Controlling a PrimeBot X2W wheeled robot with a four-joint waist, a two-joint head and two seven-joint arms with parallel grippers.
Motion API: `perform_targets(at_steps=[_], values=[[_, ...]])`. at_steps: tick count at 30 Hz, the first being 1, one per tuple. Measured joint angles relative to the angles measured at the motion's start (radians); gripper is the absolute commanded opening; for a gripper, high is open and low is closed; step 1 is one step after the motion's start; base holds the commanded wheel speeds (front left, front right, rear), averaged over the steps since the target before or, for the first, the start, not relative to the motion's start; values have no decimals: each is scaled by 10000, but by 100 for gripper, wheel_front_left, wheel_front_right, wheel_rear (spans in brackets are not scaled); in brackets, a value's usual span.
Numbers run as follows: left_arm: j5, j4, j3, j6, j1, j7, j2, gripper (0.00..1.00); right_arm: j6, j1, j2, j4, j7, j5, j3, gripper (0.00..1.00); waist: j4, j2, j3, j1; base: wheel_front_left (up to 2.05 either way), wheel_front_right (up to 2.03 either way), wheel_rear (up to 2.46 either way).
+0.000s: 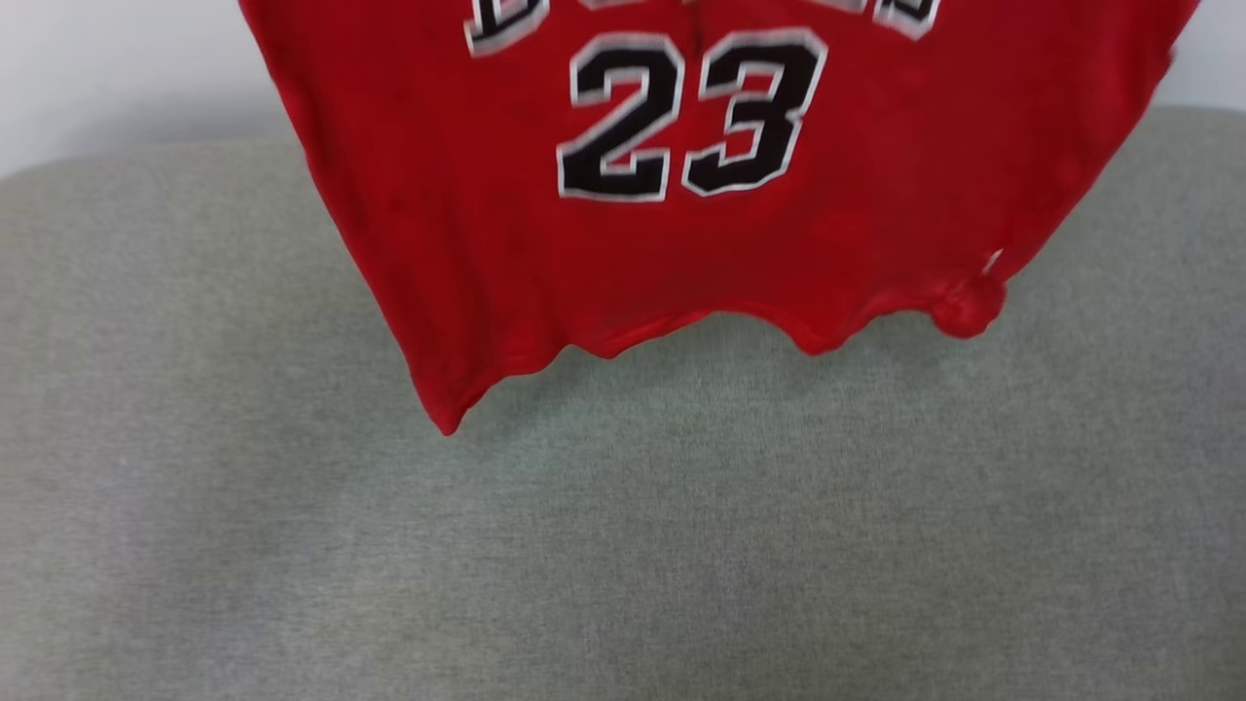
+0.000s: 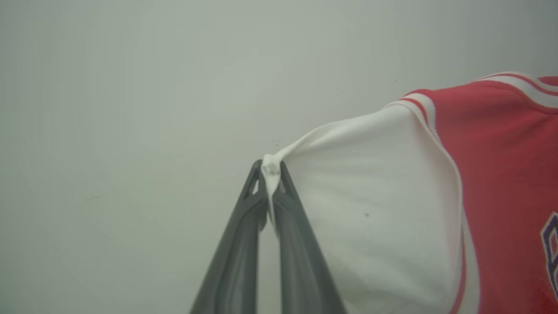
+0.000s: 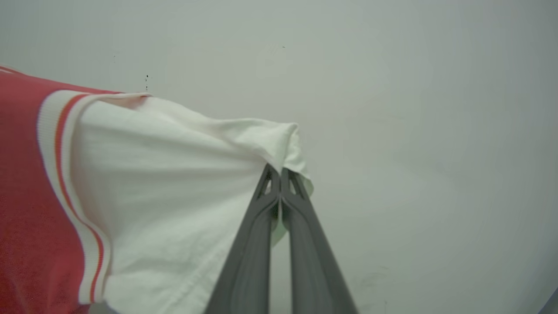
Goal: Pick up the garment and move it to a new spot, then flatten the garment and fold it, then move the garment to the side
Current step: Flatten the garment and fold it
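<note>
The garment (image 1: pixel 701 243), a red jersey with a black white-outlined 23, hangs in the air above the grey table (image 1: pixel 623 545). Its wavy hem dangles just over the surface, lowest at the left corner. In the left wrist view my left gripper (image 2: pixel 271 168) is shut on the edge of one white sleeve (image 2: pixel 375 205), which stretches away toward the red body. In the right wrist view my right gripper (image 3: pixel 281 174) is shut on the edge of the other white sleeve (image 3: pixel 174 192). The upper part of the jersey runs off the top of the head view.
A grey cloth-covered table fills the lower head view, with its rounded far edge (image 1: pixel 146 156) meeting a pale wall (image 1: pixel 97 68). Both wrist views look toward a plain pale wall (image 2: pixel 130 109).
</note>
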Motion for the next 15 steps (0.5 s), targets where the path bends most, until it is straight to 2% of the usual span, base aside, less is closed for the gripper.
perform_targets(at_steps=[4, 8, 15], values=[[107, 704, -422, -357, -1647, 253, -69, 0, 0, -1164, -19, 627, -272, -222, 276, 0, -119, 0, 709, 1, 0, 0, 0], [591, 1969, -993, -566, -3275, 466, -364, 0, 2, -2190, 25, 1595, -1057, -884, 499, 0, -250, 1, 1516, 1, 0, 0, 0], [1507, 4378, -1839, -1145, -6261, 157, -1185, 0, 4, -4071, 667, 3538, -2247, -1636, 924, 0, -463, 0, 2916, 2, 0, 0, 0]])
